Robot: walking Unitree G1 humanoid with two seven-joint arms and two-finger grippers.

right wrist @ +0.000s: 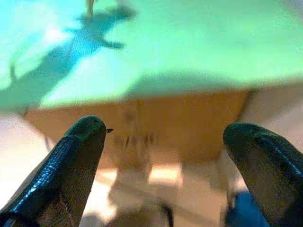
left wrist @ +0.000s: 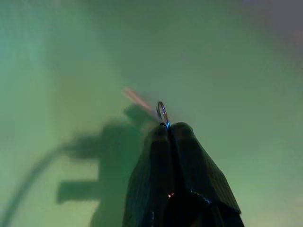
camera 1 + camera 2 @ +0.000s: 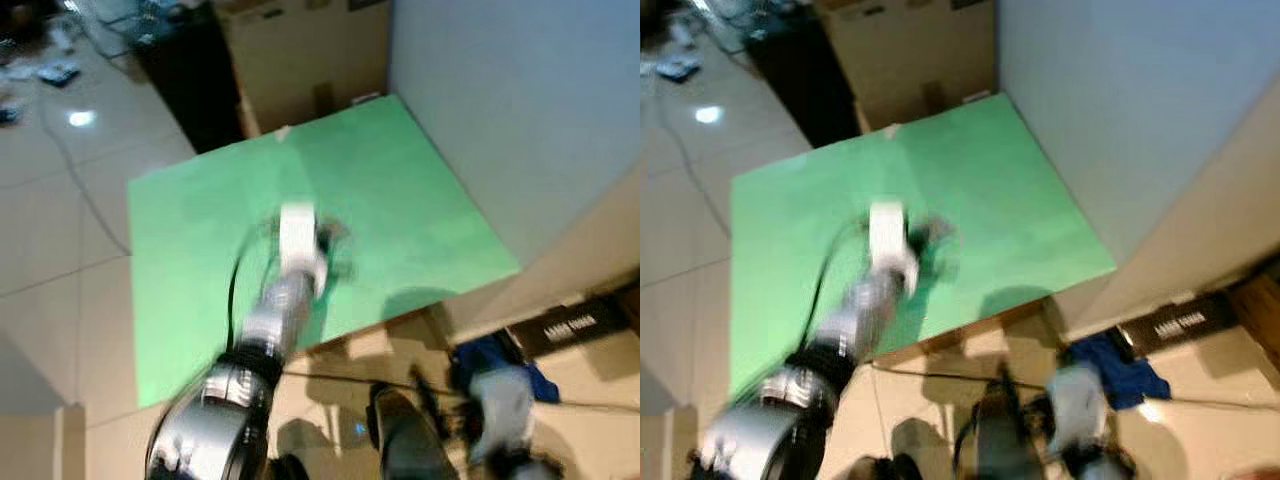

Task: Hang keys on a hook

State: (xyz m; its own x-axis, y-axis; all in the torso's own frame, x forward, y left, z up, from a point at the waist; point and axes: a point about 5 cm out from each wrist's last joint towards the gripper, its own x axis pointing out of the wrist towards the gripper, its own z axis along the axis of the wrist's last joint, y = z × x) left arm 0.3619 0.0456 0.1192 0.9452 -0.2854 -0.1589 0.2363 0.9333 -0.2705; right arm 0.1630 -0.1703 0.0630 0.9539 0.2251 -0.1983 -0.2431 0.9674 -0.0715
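From the left eye view, the left arm reaches out over a green board (image 3: 400, 200), its left gripper (image 3: 325, 250) blurred at the far end, so the keys there are only a dark smear; the motion blur suggests that a swing at this speed could set the keys swaying and make them miss. The right eye view shows the same reach, with the right gripper (image 3: 1080, 395) low near a blue cloth (image 3: 1125, 370) on the floor. In the left wrist view the fingers (image 2: 189, 161) are pressed together on a key ring (image 2: 162, 112), only its loop poking past the tips; that thin hold could slip. A pinkish key (image 2: 137, 98) seems to dangle from the ring, though it is too blurred to be sure, and a poor line-up would push the ring past the hook. In the right wrist view the fingers (image 1: 71, 161) stand wide apart, holding nothing.
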